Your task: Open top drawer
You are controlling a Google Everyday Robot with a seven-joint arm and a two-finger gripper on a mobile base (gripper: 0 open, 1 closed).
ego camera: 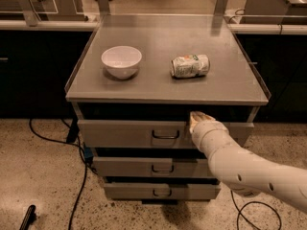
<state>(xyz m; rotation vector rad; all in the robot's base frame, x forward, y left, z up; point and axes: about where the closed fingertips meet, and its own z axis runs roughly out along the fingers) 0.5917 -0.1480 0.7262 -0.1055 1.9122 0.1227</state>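
Note:
The top drawer is the widest grey front under the cabinet top, with a small dark loop handle at its centre. A dark gap shows between its upper edge and the cabinet top. My gripper is at the end of the white arm, which comes in from the lower right. The gripper sits at the drawer's upper edge, just right of the handle, and its tip reaches into the dark gap above the front panel.
A white bowl and a crushed can lying on its side rest on the grey cabinet top. Two narrower drawers sit below. Black cables run over the speckled floor at left and lower right.

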